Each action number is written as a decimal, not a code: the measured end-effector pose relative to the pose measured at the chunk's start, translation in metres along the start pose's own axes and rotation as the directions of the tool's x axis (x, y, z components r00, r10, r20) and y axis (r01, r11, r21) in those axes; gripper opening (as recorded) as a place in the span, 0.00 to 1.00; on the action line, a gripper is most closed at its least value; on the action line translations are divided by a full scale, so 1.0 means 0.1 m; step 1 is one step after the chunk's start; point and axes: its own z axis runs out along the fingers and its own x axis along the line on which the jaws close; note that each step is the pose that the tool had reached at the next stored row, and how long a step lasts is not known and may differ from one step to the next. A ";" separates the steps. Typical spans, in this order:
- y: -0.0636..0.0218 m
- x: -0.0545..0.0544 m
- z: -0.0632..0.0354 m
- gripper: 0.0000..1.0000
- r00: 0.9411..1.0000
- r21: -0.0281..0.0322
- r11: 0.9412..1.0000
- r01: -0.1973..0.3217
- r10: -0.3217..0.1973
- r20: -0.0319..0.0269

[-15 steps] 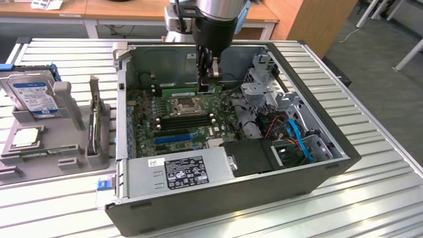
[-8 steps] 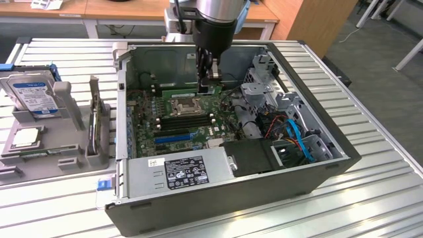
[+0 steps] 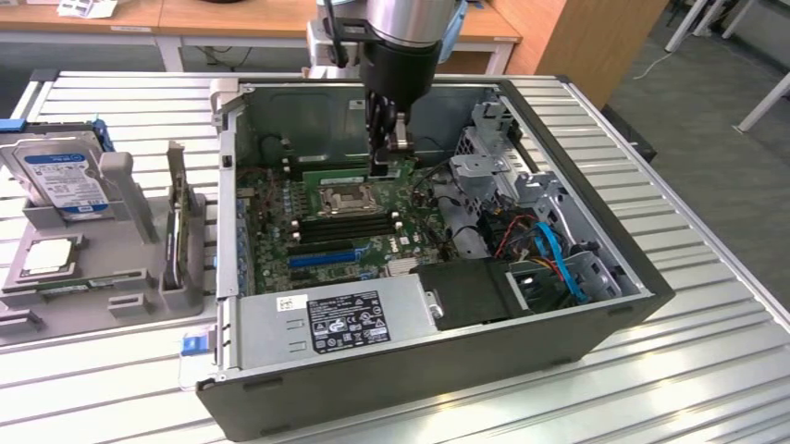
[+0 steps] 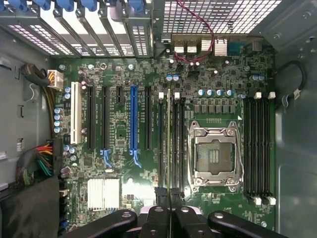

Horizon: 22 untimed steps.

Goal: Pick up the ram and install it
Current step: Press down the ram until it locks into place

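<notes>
The open grey metal computer case [image 3: 617, 305] sits mid-frame in the exterior view; a grey plastic parts tray [image 3: 124, 268] lies at its left.

Ram [image 4: 169, 144] edge-on, fingers [image 4: 159, 194] covering its end

The robot arm's silver cylindrical wrist [image 3: 408, 20] comes down from the top of the exterior view, carrying a black gripper body that points almost straight down. The black two-fingered gripper [image 3: 394, 155] hangs with its tips low, its narrow fingers drawn close together with only a thin gap between them. In the wrist view the gripper [image 4: 169, 198] appears as black linkages fanning out to either side, with the two fingers meeting side by side at the middle.
</notes>
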 end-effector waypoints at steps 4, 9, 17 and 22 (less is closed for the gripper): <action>-0.001 0.00 0.021 0.12 1.000 0.000 1.000 0.000 0.000 0.000; -0.001 0.00 0.042 0.12 1.000 0.000 1.000 0.000 0.000 0.000; -0.003 0.00 0.094 0.12 1.000 0.000 1.000 0.000 0.000 0.000; -0.004 0.00 0.128 0.12 1.000 0.000 1.000 0.000 0.000 0.000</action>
